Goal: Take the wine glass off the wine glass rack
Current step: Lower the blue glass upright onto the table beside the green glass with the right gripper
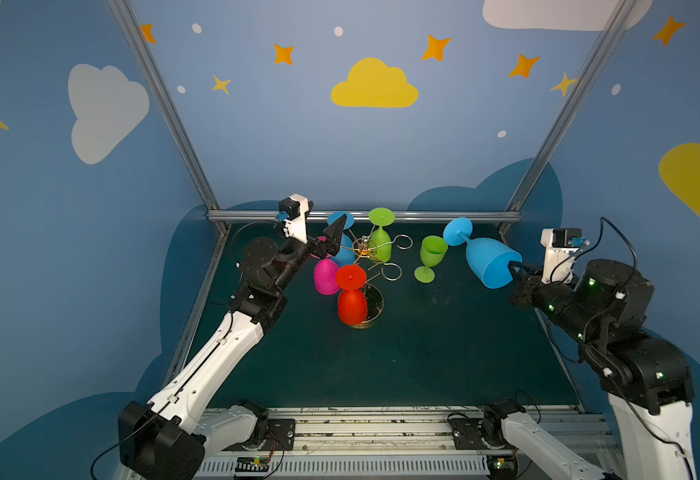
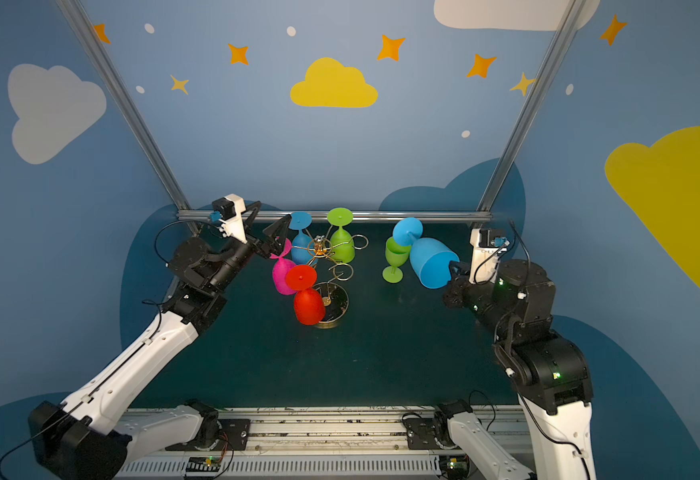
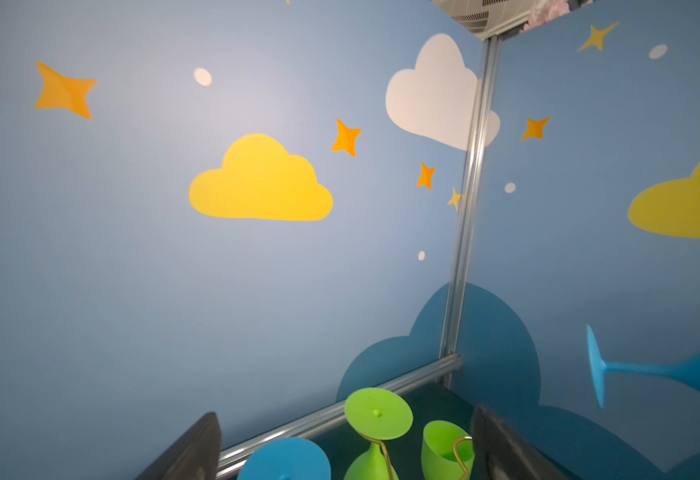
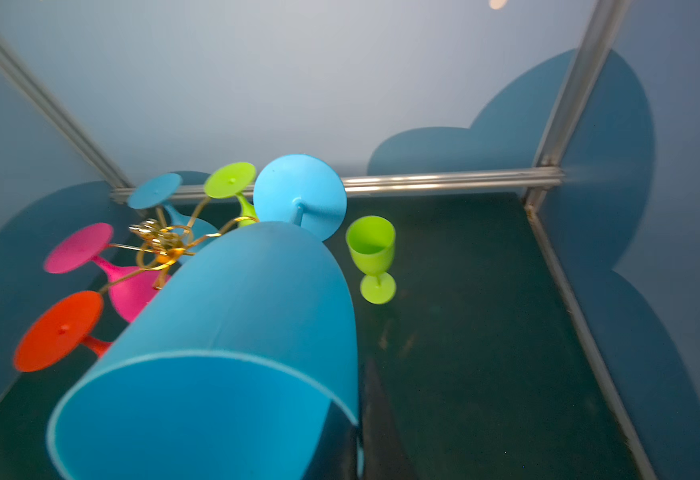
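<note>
**Right claw.** The right claw (image 1: 516, 266) is pinching the rim of the blue wine glass (image 1: 489, 262), with one finger inside the bowl and one outside. The glass is hanging clear of the mat (image 1: 423, 353), tilted, with its round foot pointing away from the claw. It is matte plastic, with a long rounded bowl and a thin stem.

**Rack.** The wine glass rack (image 2: 319, 247) is standing well apart from this claw, beyond the held glass. It is thin gold wire, with looped arms fanning from a central post over a round dark base rimmed in gold. Four glasses are hanging from it bowl-down: a red glass (image 1: 351, 299), a pink glass (image 1: 325, 276), a second blue glass (image 2: 300, 249) and a green glass (image 1: 381, 241).

**Standing glass.** A green goblet (image 1: 431, 255) is standing upright on the mat between the rack and the held glass.

**Left claw.** The left claw (image 2: 266, 226) is hovering just beside the rack, at the pink glass's foot. Its jaws are spread wide and are gripping nothing.

**Differences between views.**
- The right wrist view is showing the pinch closely, with the outer finger (image 4: 375, 415) lying against the bowl wall. In both top views the bowl is hiding the inner finger.
- The left wrist view is showing mostly painted wall. Its dark fingers (image 3: 190, 449) are framing only the foot discs of the second blue and green glasses and the goblet's mouth.
- The rack's base is showing only in both top views.
</note>
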